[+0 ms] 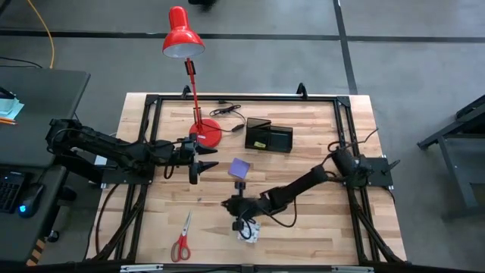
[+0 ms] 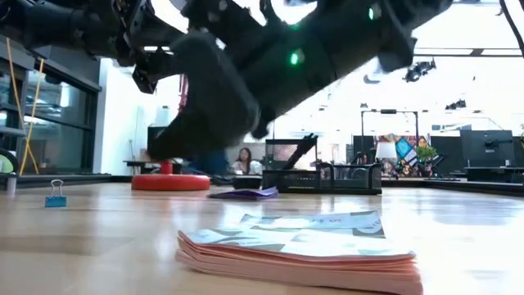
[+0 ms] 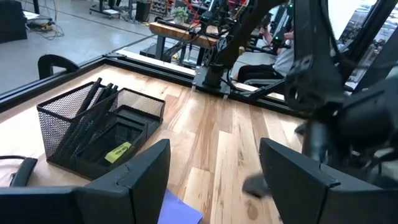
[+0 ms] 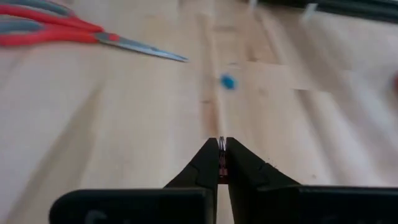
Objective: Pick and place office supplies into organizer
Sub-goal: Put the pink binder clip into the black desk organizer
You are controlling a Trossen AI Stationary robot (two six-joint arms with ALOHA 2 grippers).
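My right gripper (image 1: 227,203) hangs above the middle of the table, shut, with a small thin piece (image 4: 221,145) showing between its fingertips. Beyond it lie a tiny blue clip (image 4: 228,81) and the red-handled scissors (image 1: 182,241). A white-blue patterned packet (image 2: 303,242) lies flat near the front edge, beside the right arm. The purple notepad (image 1: 241,167) lies flat mid-table. The black mesh organizer (image 3: 93,127) at the back holds black pens and a yellow piece (image 3: 118,151). My left gripper (image 3: 214,180) waits open, left of the notepad. My right gripper pinches a small thin piece (image 4: 221,145) at the very ends of its two shut fingers; only a silvery sliver with some red behind it shows, and I cannot tell what it is. The fingers slant down toward the table's left, clear of the wood.
A red desk lamp stands on its round base (image 1: 208,133) at the back, left of the organizer, with a black cable beside it. A black frame (image 1: 151,102) runs around the tabletop. Bare wood (image 1: 303,227) lies between the things.
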